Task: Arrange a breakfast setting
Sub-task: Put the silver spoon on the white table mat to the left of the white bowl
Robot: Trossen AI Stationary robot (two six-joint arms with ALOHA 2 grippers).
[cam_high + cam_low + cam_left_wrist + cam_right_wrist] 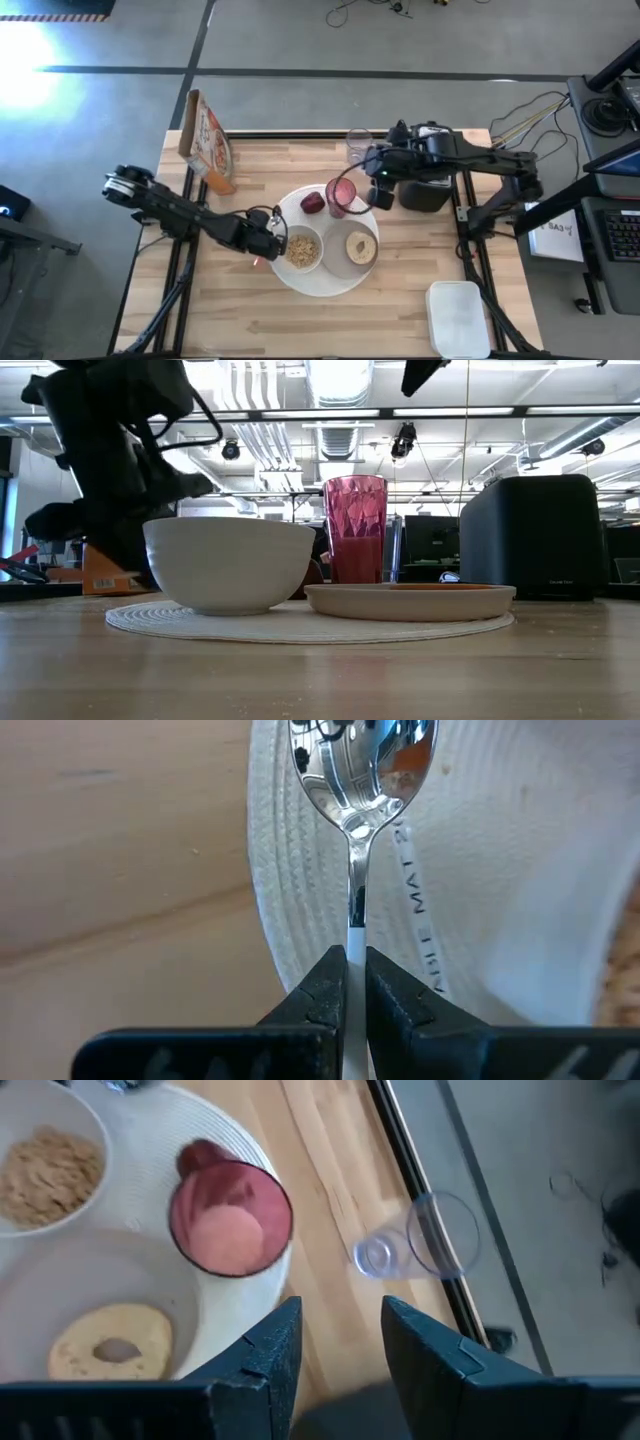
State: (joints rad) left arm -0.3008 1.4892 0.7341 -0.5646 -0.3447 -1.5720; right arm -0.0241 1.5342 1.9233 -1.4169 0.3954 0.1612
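— Which claw has hold of something?

— The left gripper (pixel 356 982). Its two dark fingers are pinched tight on the thin stem of the spoon (pixel 360 780), whose shiny metal bowl sticks out past the fingertips over the edge of the large round white plate (pixel 292 205). It sits at the plate's left side, right beside the small white bowl (pixel 303 248) filled with tan cereal.

— And the other one?

— The right gripper (pixel 335 1342) hangs above the far right edge of the plate with its fingers parted about a third of the way and nothing between them. The pink tumbler (pixel 341 196) stands upright on the plate just ahead of it, untouched.

— Where is the rest of the setting?

— The red apple (pixel 313 203) lies beside the tumbler. The bagel half (pixel 360 246) rests on the small grey plate (pixel 336 258), next to the bowl. A clear glass (pixel 420 1243) stands upright near the table's far edge.

— Any writing?

— Printed letters run along the plate's ribbed rim; I read "MAT", the rest is cut off.
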